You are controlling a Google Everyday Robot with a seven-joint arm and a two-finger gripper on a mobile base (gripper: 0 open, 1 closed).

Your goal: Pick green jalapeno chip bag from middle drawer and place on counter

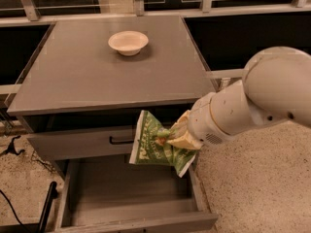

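Right now your gripper (pixel 173 136) is pinched on the middle of the green jalapeno chip bag (pixel 147 147). Its pale fingers are pressed together on the foil, so the bag hangs from its middle, with an end on either side of them. The bag is in the air and touches nothing else. It sits above the open middle drawer (pixel 127 192) and in front of the closed drawer front (pixel 73 143) with the black handle (pixel 120 140). Its top is just under the near lip of the counter (pixel 82 76).

Holding it by the middle makes sense, since a crumpled bag lying flat in a shallow tray offers little edge to grip. It also means the bag can swing, so plan for that. The white arm (pixel 252 101) reaches in from the right, which leaves the drawer and the near side of the cabinet free.

I judge the pick done and the placing not yet done. The bag needs more height before it travels away from you, or its top edge could catch the counter's lip. The cream bowl (pixel 128 41) stands toward the far side of the counter, well apart from the near edge. The bare near part of the counter looks like the safer place to set the bag down.
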